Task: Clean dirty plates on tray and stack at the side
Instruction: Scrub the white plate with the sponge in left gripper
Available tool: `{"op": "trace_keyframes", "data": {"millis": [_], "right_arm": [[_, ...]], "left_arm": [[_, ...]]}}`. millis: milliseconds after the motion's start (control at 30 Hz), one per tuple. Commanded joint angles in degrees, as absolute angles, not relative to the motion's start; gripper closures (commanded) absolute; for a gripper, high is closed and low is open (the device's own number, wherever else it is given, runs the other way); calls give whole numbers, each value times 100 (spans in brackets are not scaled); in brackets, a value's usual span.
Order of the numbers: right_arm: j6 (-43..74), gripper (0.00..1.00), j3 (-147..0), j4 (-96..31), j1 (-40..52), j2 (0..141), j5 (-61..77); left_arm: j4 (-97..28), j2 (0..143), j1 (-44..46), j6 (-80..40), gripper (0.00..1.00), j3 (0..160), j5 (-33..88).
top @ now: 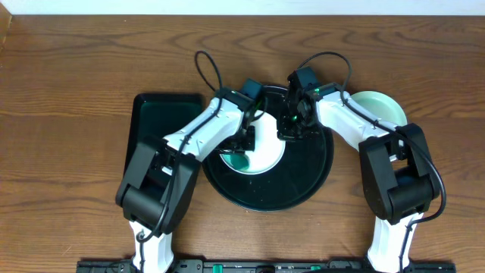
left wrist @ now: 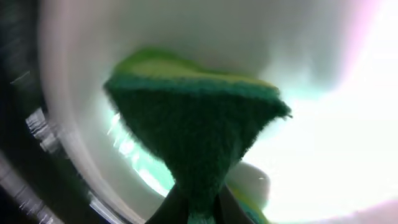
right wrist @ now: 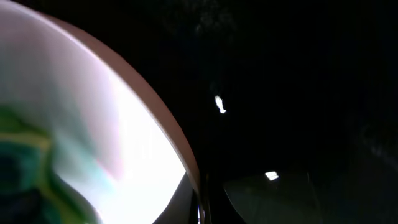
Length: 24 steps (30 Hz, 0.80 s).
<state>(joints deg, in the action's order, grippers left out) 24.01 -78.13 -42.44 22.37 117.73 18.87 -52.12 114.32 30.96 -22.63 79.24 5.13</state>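
A white plate sits on the round black tray. My left gripper is shut on a green sponge and presses it onto the plate's inner face. My right gripper is shut on the plate's right rim, one finger inside and one outside. The sponge shows at the lower left of the right wrist view. A pale mint plate lies on the table to the right of the tray. A third plate is out of view.
A rectangular black tray lies to the left of the round tray, partly under my left arm. The wooden table spreads around both. The arm bases stand at the table's front edge.
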Motion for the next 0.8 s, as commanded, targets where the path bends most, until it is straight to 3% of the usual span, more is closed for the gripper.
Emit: {"op": "trace_keyframes", "data": {"millis": [0,167,400,600,767], "right_arm": [[2414,99,-7664,-4327,2261,11959,1745],[2392,99,-7664,-4379,2261,11959,1747],[2353,99,-7664,-4338,2261,11959,1809],[2353,99,-7664,-4340,2261,11959,1802],[2346,99,-7664,-4329,2261,11959,1785]], "left_arm": [[-5059,11542,3245,-1201,93,7756,1944],[-4458,11542,3242,-1181,93,7756,1883],[-3793,11542,3242,-1247,93,7756,69],[-3420,11542,3242,-2231,93,7756,-1640],[-3841,11528,3236,-2665,93,7870,-2067]]}}
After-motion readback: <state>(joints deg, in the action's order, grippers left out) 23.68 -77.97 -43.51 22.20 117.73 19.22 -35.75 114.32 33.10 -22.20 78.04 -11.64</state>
